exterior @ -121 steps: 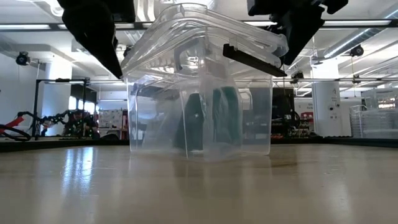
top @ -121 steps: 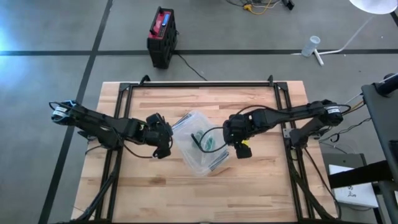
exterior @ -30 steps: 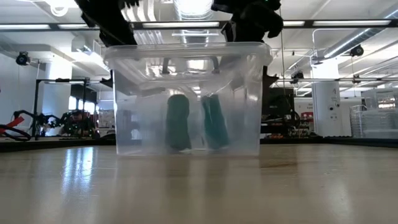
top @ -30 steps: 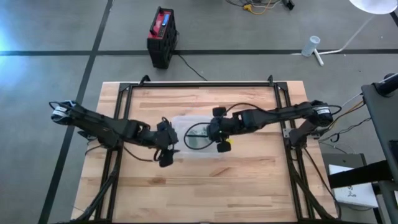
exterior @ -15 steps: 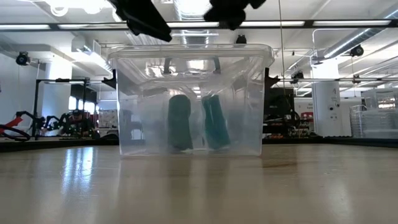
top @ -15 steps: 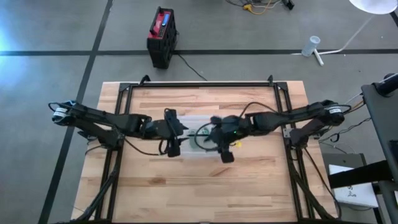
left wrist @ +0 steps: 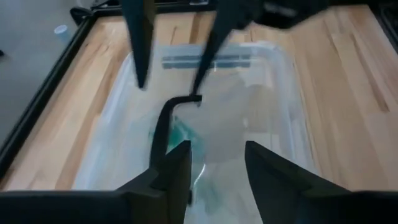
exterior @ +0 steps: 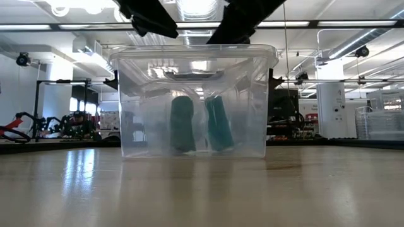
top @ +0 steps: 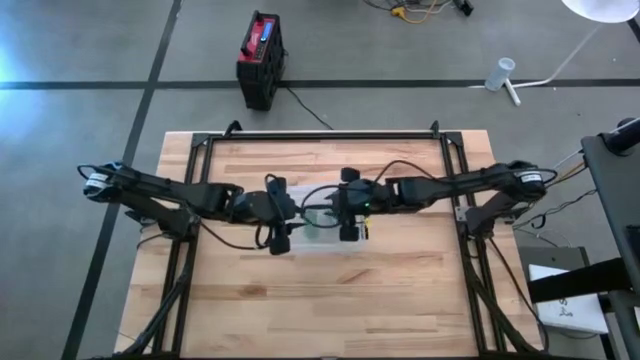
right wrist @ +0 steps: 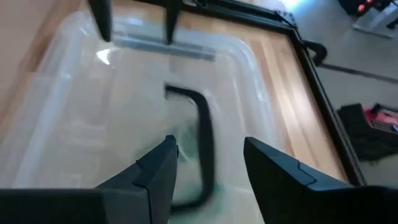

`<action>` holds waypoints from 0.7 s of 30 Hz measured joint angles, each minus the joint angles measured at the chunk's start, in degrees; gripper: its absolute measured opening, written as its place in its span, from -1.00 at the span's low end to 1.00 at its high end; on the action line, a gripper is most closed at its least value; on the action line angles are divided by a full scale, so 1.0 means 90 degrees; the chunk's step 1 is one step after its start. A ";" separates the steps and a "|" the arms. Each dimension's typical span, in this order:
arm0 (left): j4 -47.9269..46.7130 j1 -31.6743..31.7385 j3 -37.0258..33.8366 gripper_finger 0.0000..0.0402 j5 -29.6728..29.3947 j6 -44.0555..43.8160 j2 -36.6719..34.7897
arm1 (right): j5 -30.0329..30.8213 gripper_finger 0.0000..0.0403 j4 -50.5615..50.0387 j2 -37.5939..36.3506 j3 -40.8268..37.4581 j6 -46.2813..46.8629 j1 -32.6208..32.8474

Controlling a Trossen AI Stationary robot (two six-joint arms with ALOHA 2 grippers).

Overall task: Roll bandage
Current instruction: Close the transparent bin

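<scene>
Working from the left, the left claw (top: pixel 279 237) is hovering over the left end of the clear, lidded plastic storage box (top: pixel 318 247), which is sitting near the middle of the pale wooden desk (top: pixel 400 300). Its two dark fingers (left wrist: pixel 177 174) are standing apart in the left wrist view, with nothing between them, and they are pointing along the length of the box toward the other arm.

Inside the box, two teal rolled bandages (exterior: pixel 182 125) are standing upright side by side on the floor of the box, seen through its front wall in the low view. A black lid handle (right wrist: pixel 200 134) is lying flat across the clear lid above them.

At the right end of the box, the right claw (top: pixel 349 228) is hanging just above the lid, its fingers (right wrist: pixel 155 171) also spread and gripping nothing.

Both claws are facing each other along the box's long axis, and the bandages are lying below and between them, sealed under the lid. Neither arm is clearly nearer; the rolls are sitting about midway. Any reach for a bandage is, as I judge it, going to depend on the lid coming off first
</scene>
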 joint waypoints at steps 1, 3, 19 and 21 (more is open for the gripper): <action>0.0129 0.0030 -0.0007 -0.30 0.0045 0.0004 0.0076 | 0.0009 -0.11 -0.0192 -0.0096 0.0000 -0.0014 -0.0017; 0.0440 0.0113 -0.0009 -0.33 0.0162 0.0120 0.0262 | 0.0015 -0.11 -0.0604 -0.0341 -0.0073 -0.0009 -0.0047; 0.1725 0.0776 0.0006 -0.42 0.0326 0.0550 0.1758 | 0.0030 -0.12 -0.0573 -0.3658 -0.3960 0.2615 0.0345; 0.1741 0.0776 0.0020 -0.42 0.0341 0.0552 0.1830 | -0.0012 -0.12 0.0118 -0.3657 -0.4445 0.2577 0.0352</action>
